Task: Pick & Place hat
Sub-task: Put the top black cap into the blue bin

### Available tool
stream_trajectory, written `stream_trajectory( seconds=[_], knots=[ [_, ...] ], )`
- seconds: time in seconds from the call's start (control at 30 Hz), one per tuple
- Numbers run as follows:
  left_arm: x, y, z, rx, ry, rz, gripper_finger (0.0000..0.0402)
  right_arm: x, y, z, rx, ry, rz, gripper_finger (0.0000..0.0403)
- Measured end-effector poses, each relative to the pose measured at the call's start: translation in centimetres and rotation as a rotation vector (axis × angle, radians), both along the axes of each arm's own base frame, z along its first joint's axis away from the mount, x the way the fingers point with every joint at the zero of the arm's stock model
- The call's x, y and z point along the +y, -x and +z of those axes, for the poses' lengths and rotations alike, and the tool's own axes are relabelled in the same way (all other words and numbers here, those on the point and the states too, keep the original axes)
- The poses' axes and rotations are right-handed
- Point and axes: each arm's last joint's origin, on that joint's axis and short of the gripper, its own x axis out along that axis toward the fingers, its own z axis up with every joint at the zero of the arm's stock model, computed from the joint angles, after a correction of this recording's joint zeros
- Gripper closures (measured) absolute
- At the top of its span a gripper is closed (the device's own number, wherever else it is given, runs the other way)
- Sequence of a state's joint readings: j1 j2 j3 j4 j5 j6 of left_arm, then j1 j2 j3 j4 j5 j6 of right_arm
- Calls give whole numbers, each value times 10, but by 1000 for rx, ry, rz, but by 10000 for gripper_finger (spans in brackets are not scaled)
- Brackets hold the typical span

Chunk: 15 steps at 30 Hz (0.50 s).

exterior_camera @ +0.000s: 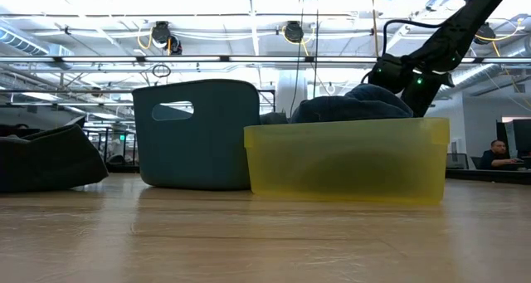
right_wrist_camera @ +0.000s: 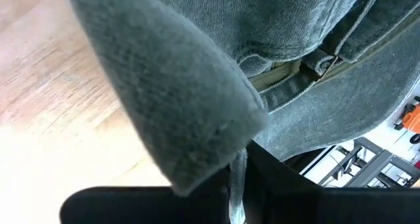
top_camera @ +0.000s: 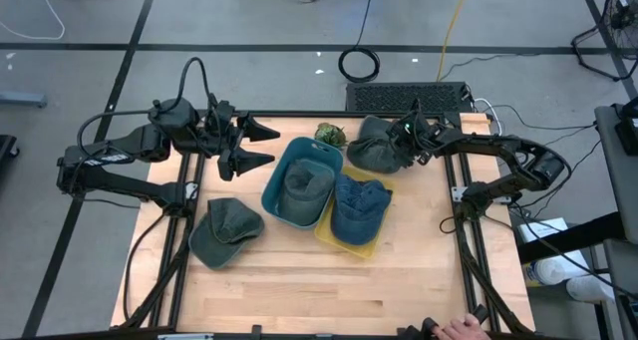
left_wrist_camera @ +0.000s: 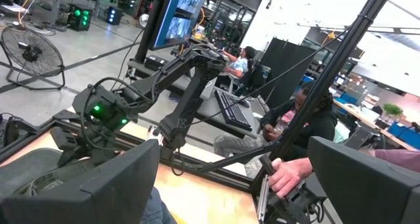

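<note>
High view: we list a wooden table (top_camera: 299, 280) bearing a blue bin (top_camera: 274, 185) with a hat inside, a yellow bin (top_camera: 324, 232) holding a blue hat (top_camera: 359, 208), a loose green hat (top_camera: 224, 230) near the left edge, a small green plant (top_camera: 331, 135) at the back, and a dark grey hat (top_camera: 377, 146) at the back right, where our right gripper (top_camera: 407, 146) sits pinched shut on its fabric; our left gripper (top_camera: 249, 149) waits spread wide beside the blue bin, holding nothing. Low view: we note both bins side by side, the right arm coming down behind the yellow one. Left wrist view: we see wide, empty fingers and people beyond the table. Right wrist view: we record grey cloth bunched between the closed fingers. Handling note: we judge a straight, unhurried lift best, clearing the bin rims before carrying across, since a fold of cloth could slip.
</note>
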State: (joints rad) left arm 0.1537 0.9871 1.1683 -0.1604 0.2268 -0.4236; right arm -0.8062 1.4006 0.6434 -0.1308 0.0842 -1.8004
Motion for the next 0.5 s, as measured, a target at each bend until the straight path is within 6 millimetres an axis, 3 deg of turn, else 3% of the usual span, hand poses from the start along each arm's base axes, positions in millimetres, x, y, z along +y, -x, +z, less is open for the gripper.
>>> stream_trajectory(
  seconds=[0.5],
  knots=[
    [0, 0, 0, 0, 1, 0, 7, 1, 1, 15, -67, 58, -36, 402]
  ],
)
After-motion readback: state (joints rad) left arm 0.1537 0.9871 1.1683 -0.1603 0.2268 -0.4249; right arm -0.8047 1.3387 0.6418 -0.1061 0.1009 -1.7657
